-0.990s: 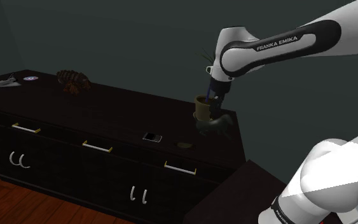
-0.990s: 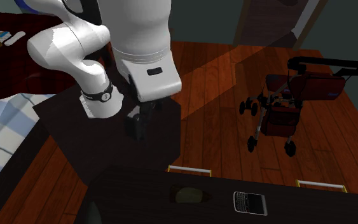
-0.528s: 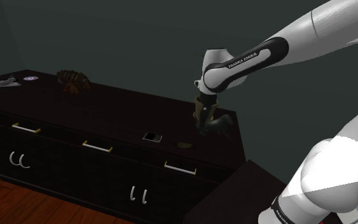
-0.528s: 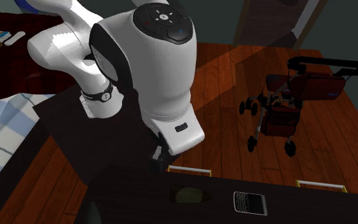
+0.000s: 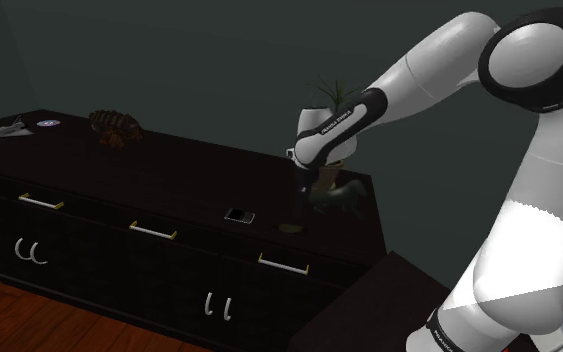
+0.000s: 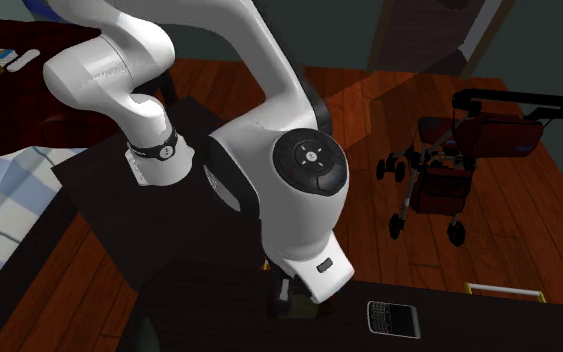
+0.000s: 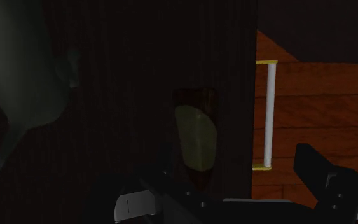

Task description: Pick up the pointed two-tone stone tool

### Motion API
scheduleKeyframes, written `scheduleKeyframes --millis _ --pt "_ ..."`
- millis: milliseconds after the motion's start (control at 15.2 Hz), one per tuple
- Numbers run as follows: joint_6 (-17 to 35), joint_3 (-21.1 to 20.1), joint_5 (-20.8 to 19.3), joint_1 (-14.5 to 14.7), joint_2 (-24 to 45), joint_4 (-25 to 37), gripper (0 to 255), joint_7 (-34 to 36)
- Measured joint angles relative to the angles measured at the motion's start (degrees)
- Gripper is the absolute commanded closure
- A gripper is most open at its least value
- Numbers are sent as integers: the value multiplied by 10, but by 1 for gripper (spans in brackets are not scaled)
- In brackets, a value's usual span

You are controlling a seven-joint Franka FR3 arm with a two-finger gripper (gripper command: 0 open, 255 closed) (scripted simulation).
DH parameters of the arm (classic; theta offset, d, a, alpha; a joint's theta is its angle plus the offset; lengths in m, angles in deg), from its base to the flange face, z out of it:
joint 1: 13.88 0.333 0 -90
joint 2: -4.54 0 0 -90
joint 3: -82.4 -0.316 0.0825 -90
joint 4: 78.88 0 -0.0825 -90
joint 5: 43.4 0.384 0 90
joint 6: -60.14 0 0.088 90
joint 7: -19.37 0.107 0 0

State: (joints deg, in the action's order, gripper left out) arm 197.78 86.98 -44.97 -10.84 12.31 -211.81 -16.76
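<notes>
The stone tool point(image 7: 195, 137) is a pointed flat piece with a pale olive face and a dark brown edge. It lies on the dark dresser top point(image 5: 169, 180) near the front edge. In the shoulder view my gripper point(image 5: 300, 210) hangs just above the stone tool point(image 5: 289, 228). In the wrist view my gripper point(image 7: 247, 191) is open. The tool lies ahead of the fingers, close to one fingertip point(image 7: 161, 188), and nothing touches it. In the second exterior view the hand covers part of the stone tool point(image 6: 305, 309).
A phone point(image 5: 239, 215) lies a little way from the tool along the dresser. A potted plant point(image 5: 331, 150) and a dark figurine point(image 5: 337, 195) stand behind the gripper. A drawer handle point(image 7: 269, 114) shows below the edge. A stroller point(image 6: 459, 160) stands on the wooden floor.
The arm has swung away from the plant pot and come down toward the dresser's front edge. The gripper now hangs just over the stone tool.
</notes>
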Motion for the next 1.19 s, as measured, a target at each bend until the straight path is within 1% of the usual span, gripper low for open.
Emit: scheduleKeyframes --millis 132,396,660,990,1056,1188 --pt "24 -3 8 -3 49 22 0 -22" --pt "48 -15 19 -8 141 82 0 -55" --pt "66 -20 22 -11 184 105 0 -66" --pt "95 -22 24 -12 220 112 0 -68" --pt "96 -22 24 -12 222 112 255 -68" --pt "98 -22 24 -13 222 112 255 -68"
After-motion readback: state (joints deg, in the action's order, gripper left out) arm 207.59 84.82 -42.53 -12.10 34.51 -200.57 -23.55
